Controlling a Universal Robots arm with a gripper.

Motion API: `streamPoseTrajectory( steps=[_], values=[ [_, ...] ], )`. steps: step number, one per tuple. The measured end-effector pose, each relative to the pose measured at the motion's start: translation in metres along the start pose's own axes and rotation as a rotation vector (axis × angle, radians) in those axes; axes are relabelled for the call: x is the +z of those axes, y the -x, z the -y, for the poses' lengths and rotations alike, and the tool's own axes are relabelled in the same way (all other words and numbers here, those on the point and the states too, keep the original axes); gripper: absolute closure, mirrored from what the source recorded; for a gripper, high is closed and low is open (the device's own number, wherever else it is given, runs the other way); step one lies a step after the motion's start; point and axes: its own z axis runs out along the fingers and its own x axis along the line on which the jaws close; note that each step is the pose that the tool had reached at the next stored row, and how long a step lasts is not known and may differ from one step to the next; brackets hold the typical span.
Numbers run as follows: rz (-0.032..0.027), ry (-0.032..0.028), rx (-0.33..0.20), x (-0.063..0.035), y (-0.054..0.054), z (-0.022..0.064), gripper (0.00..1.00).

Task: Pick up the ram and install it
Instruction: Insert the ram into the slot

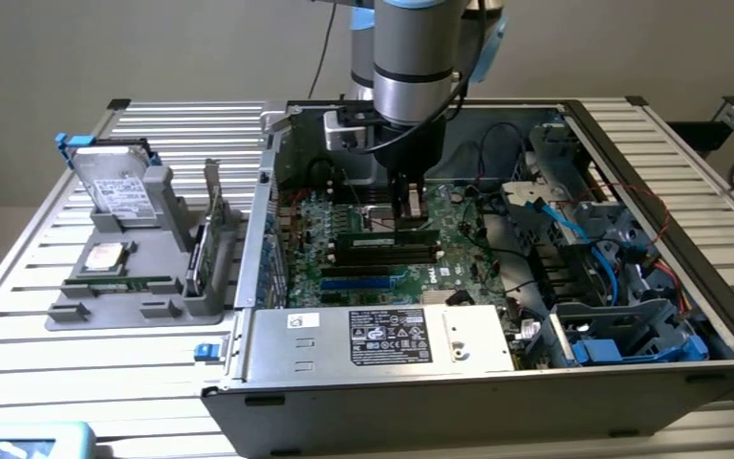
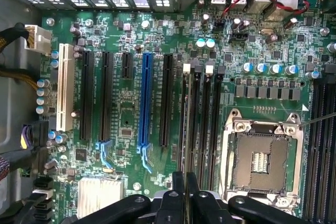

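Note:
The ram (image 1: 374, 239), a narrow green stick with dark chips, stands on its long edge over the black memory slots (image 2: 207, 124) of the motherboard inside the open computer case. My gripper (image 1: 405, 223) comes straight down from above and is shut on the stick's top edge near its middle. In the wrist view my gripper (image 2: 185, 184) is nearly closed, with the ram (image 2: 184, 124) seen edge-on as a thin grey line along the outermost slot. I cannot tell how deep the stick sits in that slot.
A grey holder (image 1: 150, 306) beside the case carries a silver hard drive (image 1: 118, 191), an upright green expansion card (image 1: 210, 225) and a thin green strip (image 1: 125, 284). Inside the case are the power supply (image 1: 386, 337), blue cables (image 1: 572, 225), the processor socket (image 2: 260, 156) and a blue card slot (image 2: 145, 103).

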Motion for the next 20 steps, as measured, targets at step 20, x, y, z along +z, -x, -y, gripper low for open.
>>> streamPoseTrajectory(
  steps=[20],
  values=[
    [-0.0041, 0.0005, 0.003, 0.0072, 0.001, -0.0004, 0.87]
  ],
)
